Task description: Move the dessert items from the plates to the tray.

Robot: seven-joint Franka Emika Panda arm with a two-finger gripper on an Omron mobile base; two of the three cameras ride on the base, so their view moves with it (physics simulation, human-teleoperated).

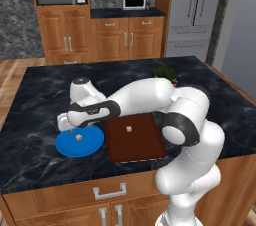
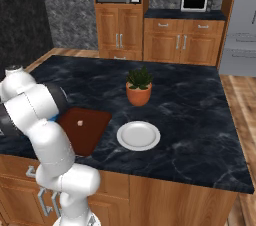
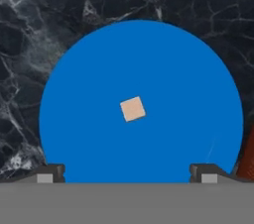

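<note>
A tan cube [image 3: 133, 109] lies at the middle of the blue plate [image 3: 84, 79], near the island's front left. My gripper [image 3: 128, 174] hangs straight above this plate, open wide, with its fingertips [image 3: 49, 173] far apart on either side of the cube. From the left base view the gripper [image 1: 67, 126] sits over the far left rim of the blue plate [image 1: 87, 146], above the cube [image 1: 78, 138]. The second cube [image 1: 129, 129] rests on the reddish-brown tray [image 1: 142, 145], right of the blue plate. The white plate [image 2: 138, 135] is bare.
A terracotta plant pot [image 2: 139, 90] stands behind the white plate. The tray [image 2: 92, 132] lies between the two plates, and its edge [image 3: 246, 158] shows at the right of the hand view. The island's front edge runs close below the plates.
</note>
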